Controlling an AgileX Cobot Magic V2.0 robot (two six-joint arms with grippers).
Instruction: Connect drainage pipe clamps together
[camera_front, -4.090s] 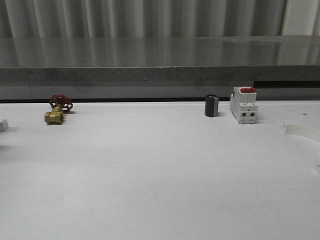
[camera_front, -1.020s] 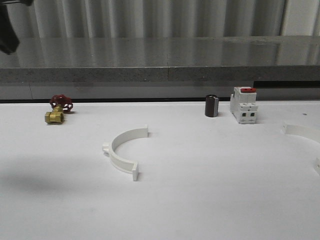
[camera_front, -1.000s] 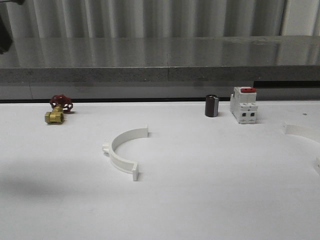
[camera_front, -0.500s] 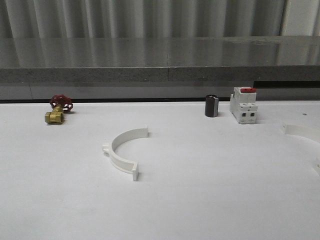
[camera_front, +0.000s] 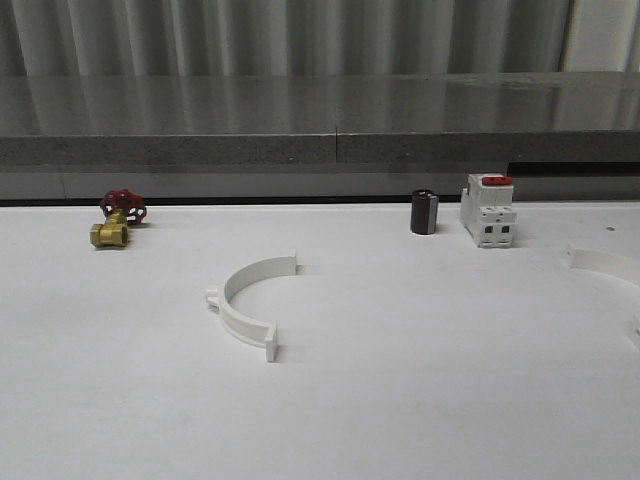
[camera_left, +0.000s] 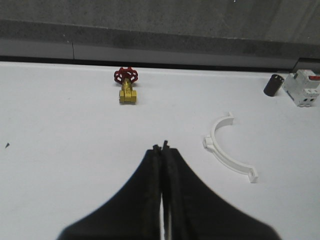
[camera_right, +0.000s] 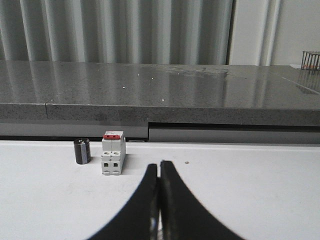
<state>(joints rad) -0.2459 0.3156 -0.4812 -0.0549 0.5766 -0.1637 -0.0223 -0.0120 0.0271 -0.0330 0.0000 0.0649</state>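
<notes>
On the white desk (camera_front: 400, 400), left of centre, lies one white plastic half-ring clamp (camera_front: 245, 300), flat on its edge, its open side facing right and a little toward the robot. Its long axis, flange to flange, runs from the far end to the near end. The small tab juts leftward. A second white half-ring clamp (camera_front: 600, 262) sits well apart at the right edge, partly cut off. The left claw (camera_left: 163, 150) and the right claw (camera_right: 159, 167) are both pressed closed, empty. To do the step well, the right claw should probably open, take the far piece by its arc, and bring it over with its flanges facing the first one's.
</notes>
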